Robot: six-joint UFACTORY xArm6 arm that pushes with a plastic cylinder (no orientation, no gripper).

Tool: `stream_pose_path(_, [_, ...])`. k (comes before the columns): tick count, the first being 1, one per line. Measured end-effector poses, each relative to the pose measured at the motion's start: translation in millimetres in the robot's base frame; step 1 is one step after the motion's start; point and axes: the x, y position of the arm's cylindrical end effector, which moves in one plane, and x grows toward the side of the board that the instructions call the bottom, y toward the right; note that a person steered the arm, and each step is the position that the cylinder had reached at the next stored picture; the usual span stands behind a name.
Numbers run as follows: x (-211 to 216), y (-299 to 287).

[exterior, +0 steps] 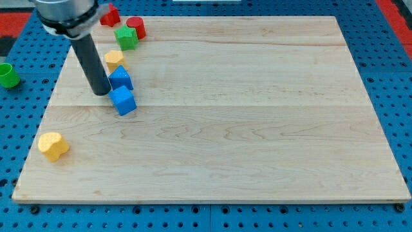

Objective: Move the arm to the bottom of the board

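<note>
My tip (101, 92) rests near the middle of the surface's (257, 129) left side, just left of two blue blocks (122, 100); it's a bare rod, no fingers.

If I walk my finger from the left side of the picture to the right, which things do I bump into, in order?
Small green ring-shaped piece off the board → yellow heart-shaped block → my tip, the dark rod's end → blue cube-shaped block → red cylinder-shaped block. The other blocks overlap too much to order.
</note>
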Motion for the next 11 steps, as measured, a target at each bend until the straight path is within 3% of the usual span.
stream_pose_path(1, [-8,67])
stream_pose_path(2, [-41,54])
stream_pose_path(3, [-38,9])
stream_pose_path(5, [-33,94])
stream_pose_path(6, [8,142])
stream_pose_path(8, [106,148])
stream_pose_path(9, [177,111])
stream_pose_path(10, [203,37])
stream_pose_path(11, [187,-43])
